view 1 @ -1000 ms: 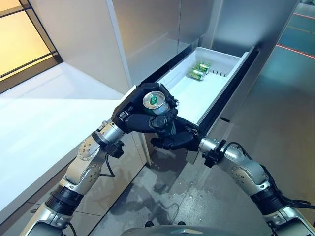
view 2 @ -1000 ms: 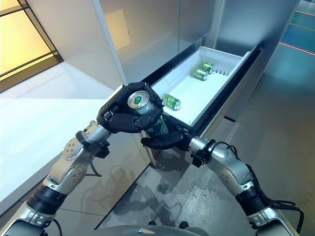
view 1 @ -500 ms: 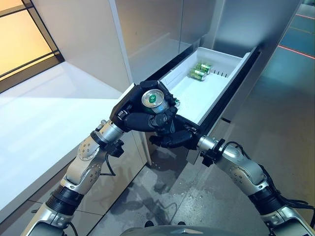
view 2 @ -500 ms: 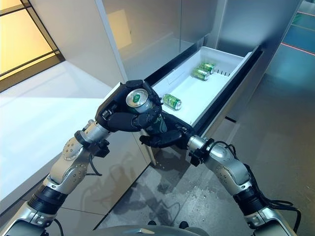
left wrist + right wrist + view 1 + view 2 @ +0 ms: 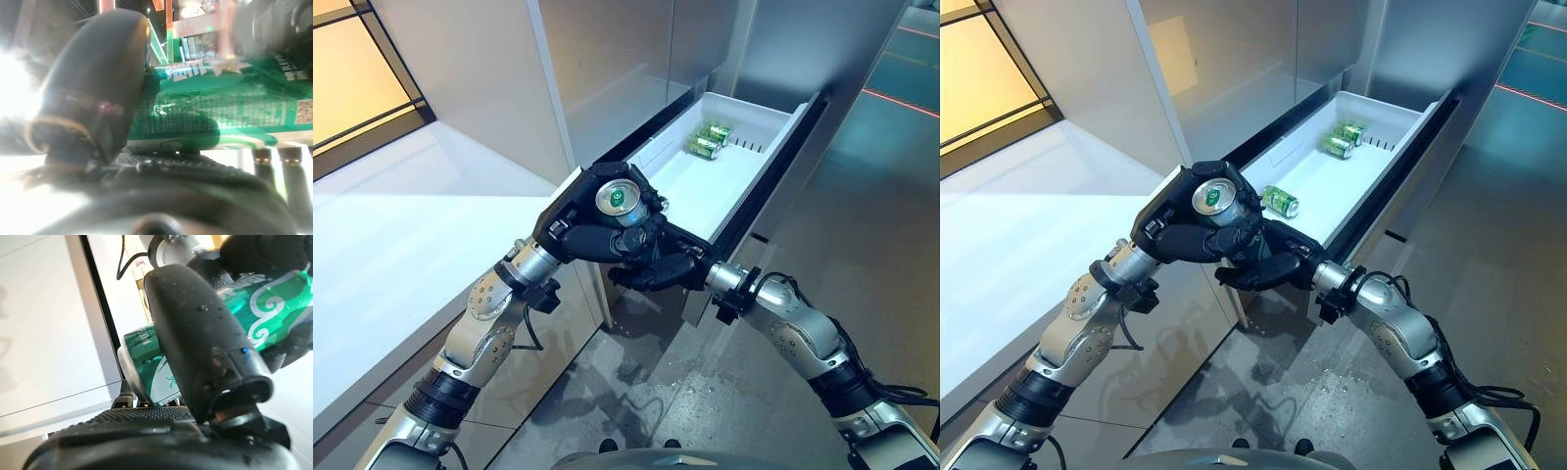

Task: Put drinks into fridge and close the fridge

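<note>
- Progress on the task looks partial: three green cans already lie on their sides in the open white fridge drawer [image 5: 1400, 116], while a fourth is in the hands and not yet inside.
- Two of the stored cans, the far pair [image 5: 1345, 139], lie close together near the drawer's far end; the third, the lone can [image 5: 1280, 202], lies nearer, just beyond the hands.
- The held can [image 5: 621, 202] stands upright with its silver top facing up, at the drawer's near left corner, just over its rim.
- The left hand [image 5: 579, 227] has fingers and thumb curled round the can's upper body; its wrist view shows the green can wall pressed against the thumb.
- The right hand [image 5: 658, 266] comes in from below and to the right, its fingers spread open at the can's lower part, so only the left hand grips it; the right wrist view shows the can lodged behind its thumb.
- What is left, as I judge it: carry this can over the rim, lay it in the drawer beside the others, let go of it, then push the drawer shut.
- Whether more drinks wait outside the drawer cannot be told.
</note>
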